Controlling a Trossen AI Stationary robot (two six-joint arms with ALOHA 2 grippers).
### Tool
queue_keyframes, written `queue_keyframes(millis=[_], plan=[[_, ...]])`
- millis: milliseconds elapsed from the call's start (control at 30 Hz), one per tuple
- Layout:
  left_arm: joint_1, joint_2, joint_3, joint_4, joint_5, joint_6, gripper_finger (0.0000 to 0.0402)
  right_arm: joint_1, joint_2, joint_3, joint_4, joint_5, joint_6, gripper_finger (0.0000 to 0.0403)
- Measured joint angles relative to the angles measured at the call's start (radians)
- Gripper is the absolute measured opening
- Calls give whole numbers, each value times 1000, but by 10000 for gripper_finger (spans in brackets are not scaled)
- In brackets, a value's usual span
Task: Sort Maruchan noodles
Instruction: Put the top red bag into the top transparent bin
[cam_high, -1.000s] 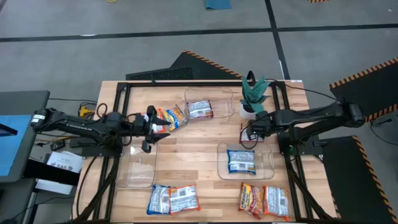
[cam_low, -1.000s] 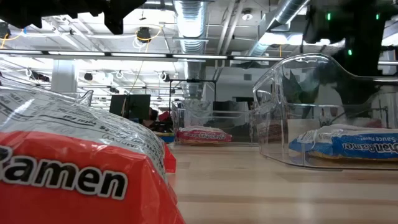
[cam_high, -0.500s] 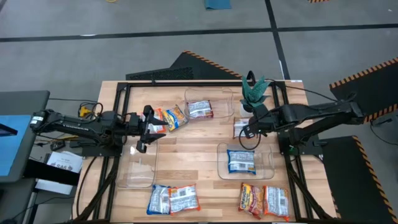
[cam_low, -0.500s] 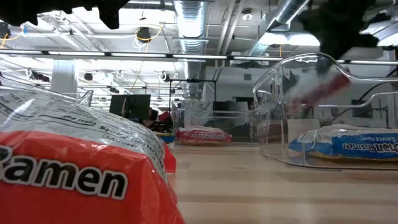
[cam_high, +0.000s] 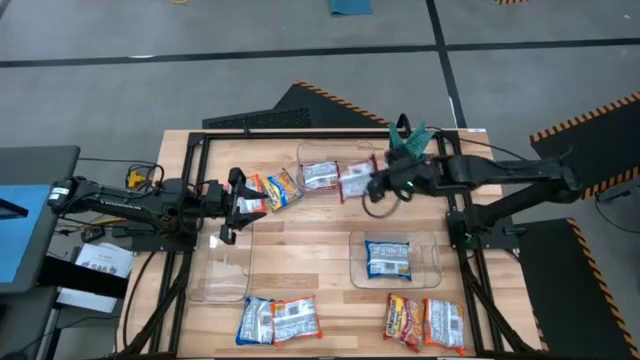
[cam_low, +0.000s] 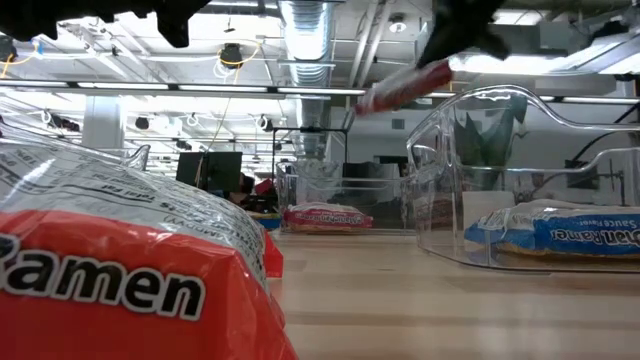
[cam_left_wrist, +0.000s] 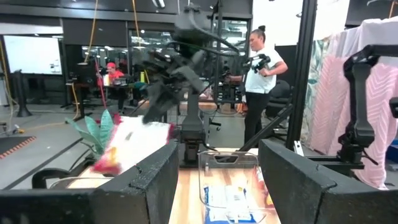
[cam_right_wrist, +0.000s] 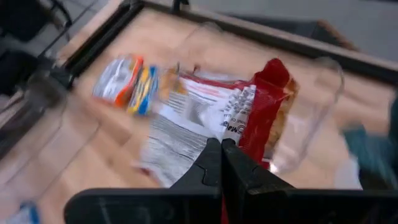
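My right gripper (cam_high: 372, 186) is shut on a whitish-red Maruchan noodle packet (cam_high: 355, 183) and holds it in the air at the right end of the far clear bin (cam_high: 312, 152). That bin holds another whitish-red packet (cam_high: 322, 176). An orange-yellow packet (cam_high: 278, 188) lies flat on the table just right of my left gripper (cam_high: 235, 205), which is open with nothing between its fingers. A blue packet (cam_high: 388, 258) lies in the right bin (cam_high: 432, 262). Several more packets (cam_high: 278, 320) lie along the near edge. My right gripper pinches the packet between its two shut fingers at one edge (cam_right_wrist: 235, 142), beside the red end. The fingers come from the table's right, slanting down. The packet (cam_low: 405, 88) is lifted clear of the table, tilted, and reaches out ahead of the fingertips toward the table's left.
A green potted plant (cam_high: 408, 148) stands at the far right, close behind my right arm. A clear bin with nothing in it (cam_high: 225, 268) sits at the near left. Red packets (cam_high: 425, 320) lie at the near right edge. A person (cam_left_wrist: 258, 81) stands beyond the table.
My right gripper has risen and gone toward the table's left and far edge, tipping nearer to level and staying shut. Its whitish-red packet, which lay on the table by the plant, is now lifted clear and carried to the far bin's right end.
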Motion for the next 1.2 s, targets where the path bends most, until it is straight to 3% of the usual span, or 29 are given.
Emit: queue_keyframes(millis=[367,767,1000,1200], plan=[[0,0,0,-8,-1,15,205,-258,206,-1,114,-61,-139,16],[0,0,0,-8,-1,14,205,-317,310,-1,221,-135,-160,19],[0,0,0,-9,-1,14,205,-311,287,-1,206,-137,-160,90],[0,0,0,-16,-1,14,205,-302,254,0,184,-134,-165,118]])
